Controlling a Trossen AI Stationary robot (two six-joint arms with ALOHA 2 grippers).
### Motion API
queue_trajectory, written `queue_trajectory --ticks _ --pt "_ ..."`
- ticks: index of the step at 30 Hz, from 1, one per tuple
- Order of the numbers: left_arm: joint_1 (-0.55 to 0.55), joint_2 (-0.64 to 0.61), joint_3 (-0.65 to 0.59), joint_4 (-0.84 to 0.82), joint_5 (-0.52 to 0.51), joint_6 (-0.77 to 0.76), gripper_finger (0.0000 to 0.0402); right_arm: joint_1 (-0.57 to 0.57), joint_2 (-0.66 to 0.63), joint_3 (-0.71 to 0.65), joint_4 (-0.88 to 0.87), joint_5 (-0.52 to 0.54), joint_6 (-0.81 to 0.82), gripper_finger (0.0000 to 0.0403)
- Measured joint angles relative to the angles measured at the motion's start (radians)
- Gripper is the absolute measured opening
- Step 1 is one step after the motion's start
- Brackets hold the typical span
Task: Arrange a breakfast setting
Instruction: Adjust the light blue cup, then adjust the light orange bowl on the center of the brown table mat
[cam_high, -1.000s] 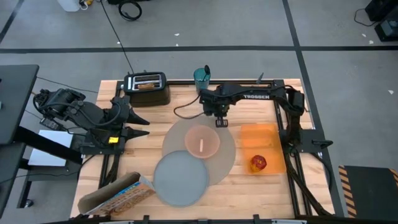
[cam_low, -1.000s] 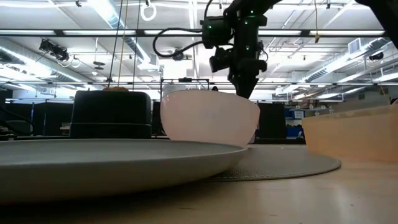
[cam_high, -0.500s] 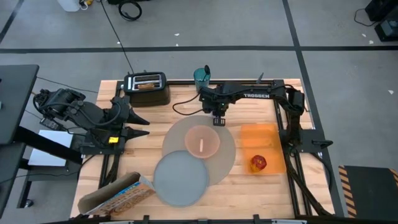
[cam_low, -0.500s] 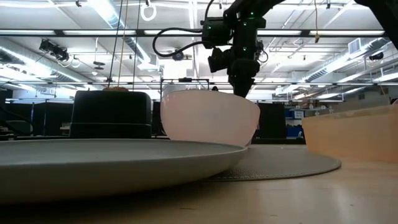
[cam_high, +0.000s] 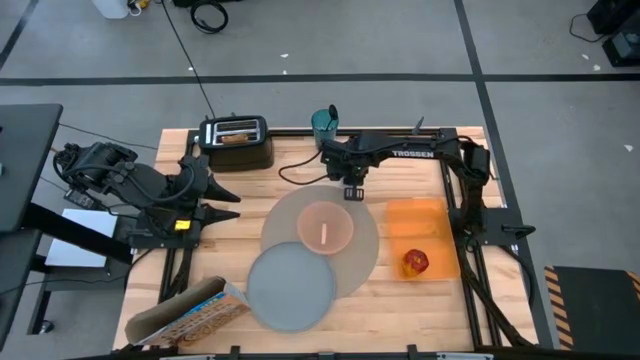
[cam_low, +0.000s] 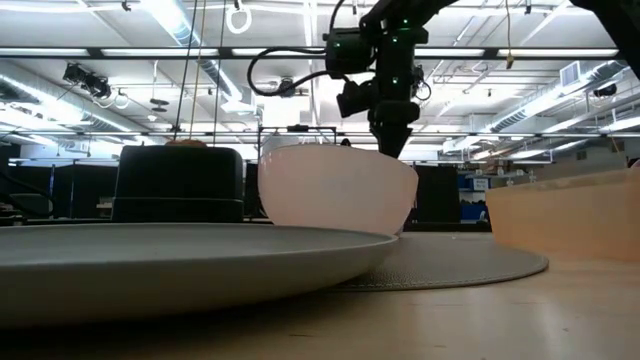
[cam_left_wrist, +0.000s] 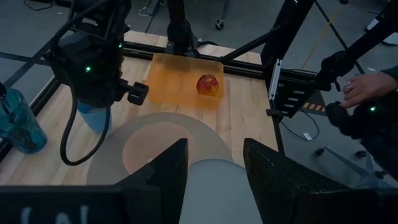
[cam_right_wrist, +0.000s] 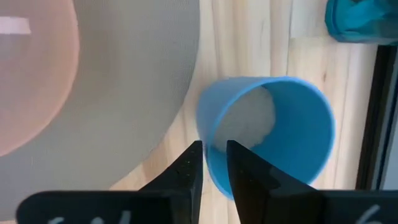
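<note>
Right hand (cam_right_wrist: 213, 163) opens at smooth light-blue cup (cam_right_wrist: 280, 130) — rim.

You've got one readable word here: "TROSSEN" in white capitals along the right arm (cam_high: 412, 153), seen from overhead. The cereal box (cam_high: 190, 312) at the table's near left corner carries print, but you can't make out any of it.

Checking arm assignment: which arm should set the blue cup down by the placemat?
Right. The right gripper is already opening at the blue cup rim, just past the placemat edge. The left gripper waits at the table's left edge, far from the cup.
</note>
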Motion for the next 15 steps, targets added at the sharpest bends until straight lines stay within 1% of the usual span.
queue_trajectory --ticks 6,12,15 --pt "0.0 0.0 0.0 0.0 0.0 0.001 0.0164 0.027 -0.009 0.027 -0.041 -0.004 0.003 0.0091" --pt "0.0 0.0 0.0 0.0 0.0 0.001 0.0164 0.081 -0.013 0.144 -0.127 -0.006 0.016 0.0096" --pt "0.0 0.0 0.0 0.0 0.0 0.001 0.0164 0.127 -0.015 0.189 -0.103 -0.061 0.059 0.0095"
